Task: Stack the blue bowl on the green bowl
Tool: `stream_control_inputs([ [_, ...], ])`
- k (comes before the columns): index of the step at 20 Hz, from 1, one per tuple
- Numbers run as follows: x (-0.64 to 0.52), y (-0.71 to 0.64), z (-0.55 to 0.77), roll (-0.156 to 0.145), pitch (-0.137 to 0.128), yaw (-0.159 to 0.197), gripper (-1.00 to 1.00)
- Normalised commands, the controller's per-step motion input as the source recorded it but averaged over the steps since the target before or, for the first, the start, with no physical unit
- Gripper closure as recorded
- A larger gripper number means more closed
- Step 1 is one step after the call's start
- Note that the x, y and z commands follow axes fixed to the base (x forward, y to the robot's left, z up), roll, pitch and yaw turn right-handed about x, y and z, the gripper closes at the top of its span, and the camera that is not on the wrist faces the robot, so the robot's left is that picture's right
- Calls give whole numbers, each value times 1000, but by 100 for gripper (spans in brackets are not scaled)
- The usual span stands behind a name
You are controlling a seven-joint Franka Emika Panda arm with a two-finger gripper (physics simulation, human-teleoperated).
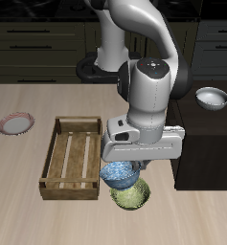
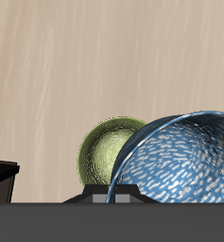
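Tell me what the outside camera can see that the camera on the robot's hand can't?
Only the exterior view shows the robot arm, the wooden crate, a red-rimmed plate, the white-grey bowl and the dark cabinets behind.

Both views show the inside of the blue bowl, with its white speckles, and the hollow of the green bowl.

Both show the two bowls, the green one on the tan table: the blue bowl hangs just under the tool, partly covering the green one. The tool is gripping the blue bowl.
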Motion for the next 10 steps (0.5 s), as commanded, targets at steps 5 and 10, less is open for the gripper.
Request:
stream_control_inputs([
  [5, 51, 101, -306, 5, 38, 12, 100],
  [10, 5, 124, -344, 8, 52, 22, 100],
])
